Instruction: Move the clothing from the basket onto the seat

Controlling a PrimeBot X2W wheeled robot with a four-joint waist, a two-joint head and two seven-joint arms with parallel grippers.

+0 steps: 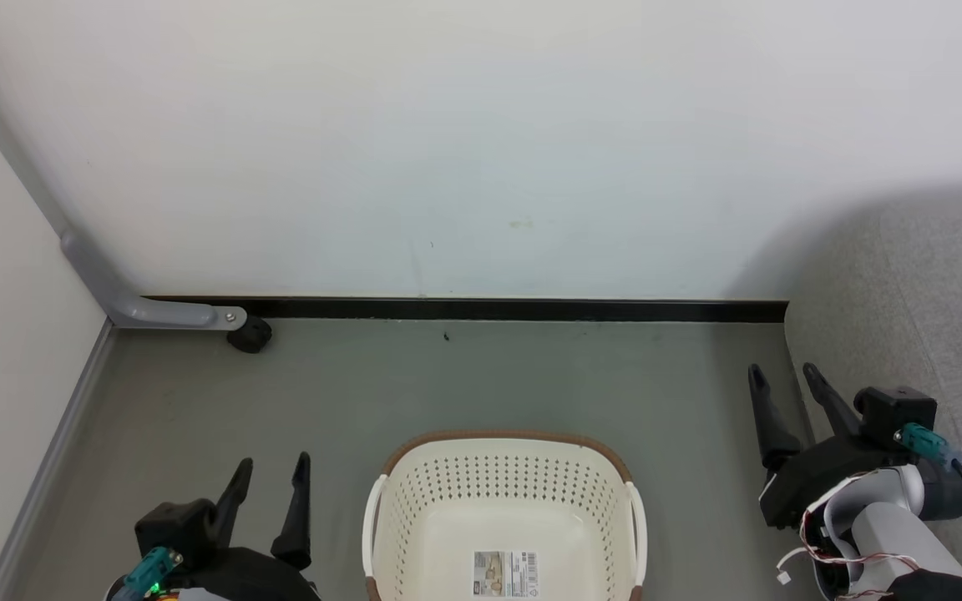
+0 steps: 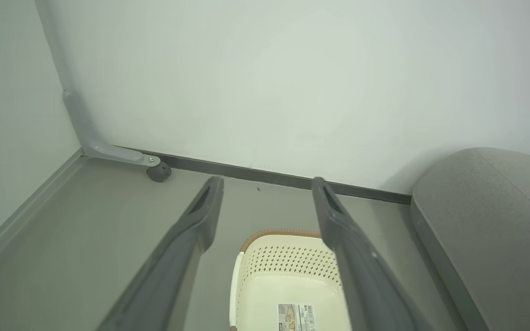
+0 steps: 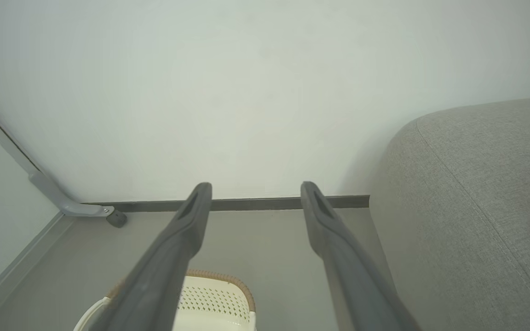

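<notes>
Left gripper (image 1: 275,464) is hovering low in the head view, fingers spread apart and holding nothing, just beside the basket (image 1: 506,484), which is sitting on the floor (image 1: 347,392). The right gripper (image 1: 782,371), equally wide and empty-handed, is hanging on the basket's other side, at the edge of the seat (image 1: 932,292).

Looking along the left gripper (image 2: 267,184) in its wrist view, the basket (image 2: 283,262) is lying below and between the parted fingers, its bottom showing bare around a label (image 2: 297,317). The seat (image 2: 499,216) is rising to the right.

In the right wrist view, the right gripper (image 3: 256,186) is pointing at the wall (image 3: 246,92), with the basket (image 3: 210,294) down to its left and the seat (image 3: 476,193) close on its right.

Where the clothing is lying cannot be told (only part of each surface is in frame). Such fabric is probably going to handle soft, light and limp, so pinching a bunched fold looks the surest hold.
</notes>
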